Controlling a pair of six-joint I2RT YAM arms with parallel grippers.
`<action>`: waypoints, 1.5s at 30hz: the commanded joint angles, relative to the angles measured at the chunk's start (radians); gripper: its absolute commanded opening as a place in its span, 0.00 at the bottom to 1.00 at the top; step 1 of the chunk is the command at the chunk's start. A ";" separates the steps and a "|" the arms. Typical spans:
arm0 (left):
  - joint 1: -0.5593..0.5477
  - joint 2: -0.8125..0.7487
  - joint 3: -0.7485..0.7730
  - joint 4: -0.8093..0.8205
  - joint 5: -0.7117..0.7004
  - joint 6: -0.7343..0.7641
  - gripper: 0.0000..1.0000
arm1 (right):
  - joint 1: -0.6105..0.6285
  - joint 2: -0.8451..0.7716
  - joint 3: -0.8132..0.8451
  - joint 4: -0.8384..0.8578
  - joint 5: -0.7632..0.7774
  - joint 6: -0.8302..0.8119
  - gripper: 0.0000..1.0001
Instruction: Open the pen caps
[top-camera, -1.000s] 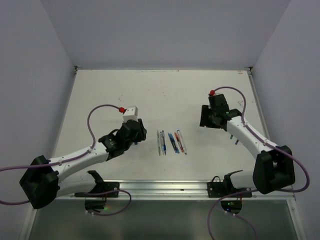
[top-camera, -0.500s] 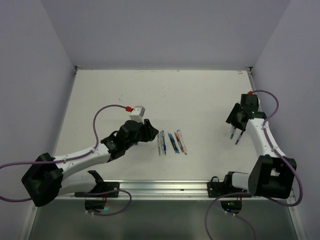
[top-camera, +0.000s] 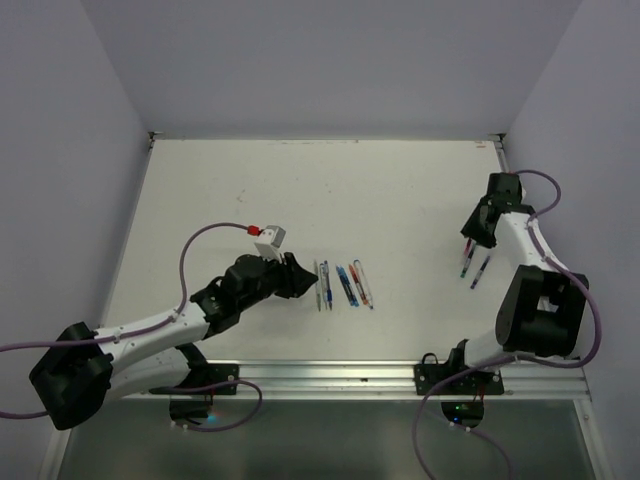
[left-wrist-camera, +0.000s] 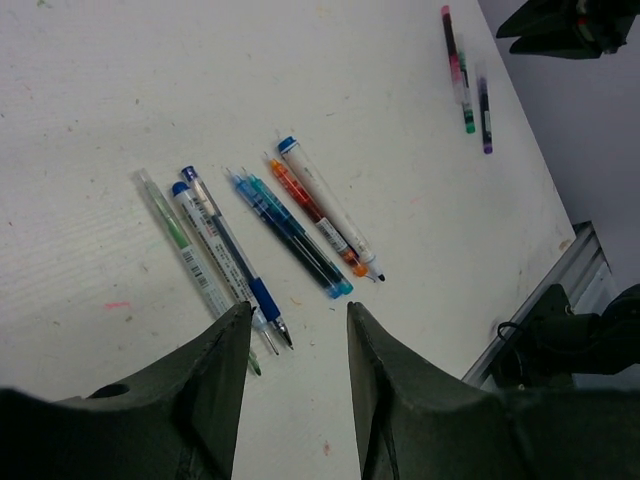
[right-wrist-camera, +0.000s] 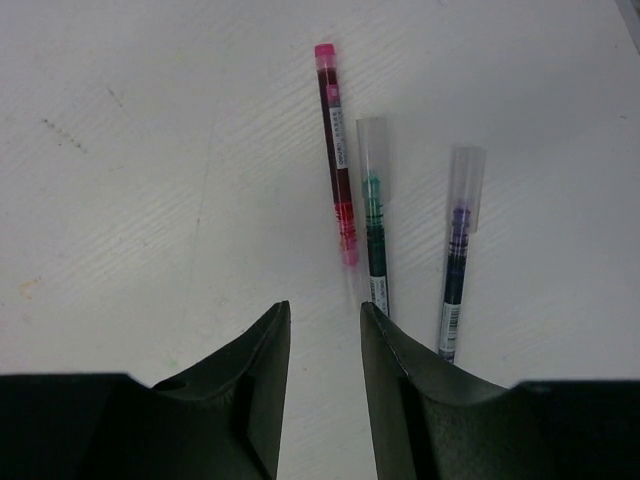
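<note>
While both arms hang over the table (top-camera: 250, 180), the left gripper (left-wrist-camera: 297, 312) has its jaws wide and empty, with a row of pens (left-wrist-camera: 290, 235) just ahead, tips nearest. Right gripper (right-wrist-camera: 322, 310) jaws stand narrow, nothing between. Three pens (right-wrist-camera: 337, 160) lie just ahead, the pink one in line with the gap. Clear caps (right-wrist-camera: 371, 140) sit on the green and purple ones.

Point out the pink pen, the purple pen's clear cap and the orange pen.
pink pen (right-wrist-camera: 337, 150): right wrist view, mid-barrel.
purple pen's clear cap (right-wrist-camera: 466, 185): right wrist view, middle of the cap.
orange pen (left-wrist-camera: 315, 215): left wrist view, mid-barrel.
</note>
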 joint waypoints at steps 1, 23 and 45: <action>-0.005 -0.040 -0.011 0.044 0.022 0.003 0.46 | -0.027 0.054 0.027 0.041 0.042 0.052 0.38; -0.008 -0.002 -0.012 0.027 0.014 0.044 0.47 | -0.187 0.154 -0.147 0.162 0.068 0.032 0.36; -0.003 0.017 0.034 -0.009 0.027 0.030 0.47 | -0.100 -0.171 0.001 -0.062 0.111 0.053 0.00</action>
